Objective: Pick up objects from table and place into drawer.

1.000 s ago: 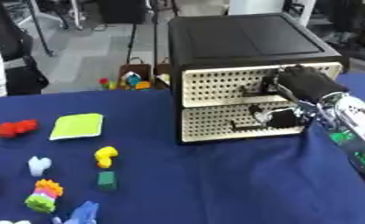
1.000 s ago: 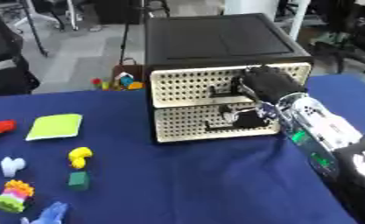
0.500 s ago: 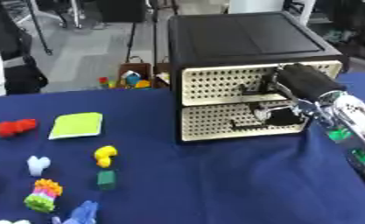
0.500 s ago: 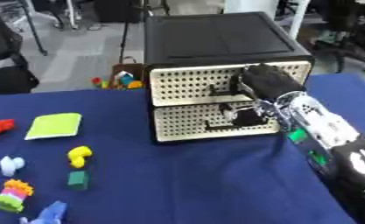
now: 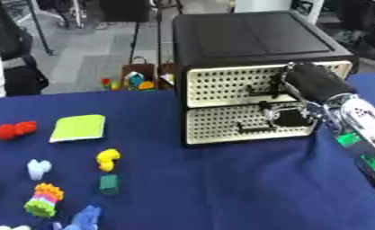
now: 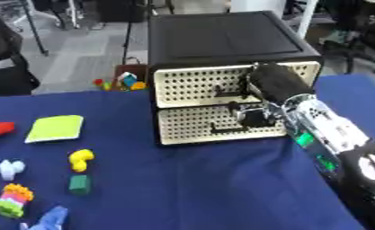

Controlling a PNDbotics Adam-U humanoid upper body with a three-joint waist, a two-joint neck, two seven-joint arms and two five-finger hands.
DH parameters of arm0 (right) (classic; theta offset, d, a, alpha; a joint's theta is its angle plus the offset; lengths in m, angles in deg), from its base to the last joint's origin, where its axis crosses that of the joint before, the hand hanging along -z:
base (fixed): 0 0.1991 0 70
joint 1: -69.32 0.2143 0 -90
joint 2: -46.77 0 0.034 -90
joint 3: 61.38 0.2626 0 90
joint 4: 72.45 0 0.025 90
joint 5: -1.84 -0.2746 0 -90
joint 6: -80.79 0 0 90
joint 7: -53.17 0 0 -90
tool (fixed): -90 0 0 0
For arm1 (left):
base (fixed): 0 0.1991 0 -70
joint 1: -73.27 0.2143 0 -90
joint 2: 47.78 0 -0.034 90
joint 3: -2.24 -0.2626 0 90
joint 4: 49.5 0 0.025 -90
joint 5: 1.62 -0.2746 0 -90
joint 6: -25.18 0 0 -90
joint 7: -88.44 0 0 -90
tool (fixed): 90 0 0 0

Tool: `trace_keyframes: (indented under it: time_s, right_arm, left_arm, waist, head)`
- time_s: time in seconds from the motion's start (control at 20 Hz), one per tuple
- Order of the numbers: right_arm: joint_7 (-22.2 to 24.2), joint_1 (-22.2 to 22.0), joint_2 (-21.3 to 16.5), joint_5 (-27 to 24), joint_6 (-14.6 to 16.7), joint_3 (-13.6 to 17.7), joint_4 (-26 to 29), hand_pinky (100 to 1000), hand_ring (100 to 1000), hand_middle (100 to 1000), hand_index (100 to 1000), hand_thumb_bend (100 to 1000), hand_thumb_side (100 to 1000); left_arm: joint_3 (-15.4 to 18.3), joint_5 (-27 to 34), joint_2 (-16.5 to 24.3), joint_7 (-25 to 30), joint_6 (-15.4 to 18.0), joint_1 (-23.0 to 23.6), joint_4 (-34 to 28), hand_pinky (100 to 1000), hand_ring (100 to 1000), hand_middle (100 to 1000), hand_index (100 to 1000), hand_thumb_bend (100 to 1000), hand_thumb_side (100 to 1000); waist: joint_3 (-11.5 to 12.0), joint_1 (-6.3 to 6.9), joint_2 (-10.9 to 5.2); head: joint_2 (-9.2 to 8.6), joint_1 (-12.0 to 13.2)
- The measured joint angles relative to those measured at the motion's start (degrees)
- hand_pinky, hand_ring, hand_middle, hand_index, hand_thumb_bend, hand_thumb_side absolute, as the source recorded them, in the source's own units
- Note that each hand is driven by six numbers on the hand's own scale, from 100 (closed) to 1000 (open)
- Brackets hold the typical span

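Right hand [image 5: 288,114] is at the closed upper drawer; finger state cannot be told. Advise a straight, level pull by the handle. Toys, including the yellow piece [image 5: 107,159], lie well apart on the blue surface [image 5: 221,179].

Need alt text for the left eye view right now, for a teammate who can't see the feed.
The robot's right hand reaches to the front of a black two-drawer cabinet, at the upper drawer, which looks closed. Small toys lie on the blue tablecloth to the left, including a yellow-green pad.
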Motion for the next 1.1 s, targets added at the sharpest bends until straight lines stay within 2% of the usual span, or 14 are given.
trace_keyframes:
  time_s: [0.45,0.55,0.65,1.1]
  right_arm:
    - [-1.00,-0.48,-0.07,2.01,-1.23,-0.73,1.24,100,100,100,462,246,369]
    - [-1.09,-0.60,-0.19,2.03,-1.30,-0.84,1.63,100,100,100,457,277,350]
    - [-1.09,-0.88,-0.40,2.08,-1.30,-1.04,1.90,100,100,100,474,261,331]
    - [0.17,-1.43,-0.53,3.35,-1.04,-1.50,1.86,100,100,100,434,246,236]
  left_arm:
    - [-0.02,0.53,-0.01,0.24,0.24,-0.04,0.00,692,759,796,866,384,1000]
    - [-0.02,0.62,-0.01,0.27,0.26,-0.04,0.00,692,759,797,866,384,1000]
    - [-0.02,0.66,-0.01,0.34,0.34,-0.05,0.00,692,759,797,866,383,1000]
    - [-0.04,1.11,-0.01,0.50,0.49,-0.15,0.00,691,759,797,861,379,1000]
  waist:
    - [-0.08,-0.04,-0.02]
    - [-0.12,-0.05,-0.03]
    - [-0.17,-0.05,-0.04]
    - [-0.17,-0.16,-0.11]
  head:
    - [-0.23,-0.08]
    - [-0.28,-0.09]
    - [-0.43,-0.11]
    - [-0.46,-0.35]
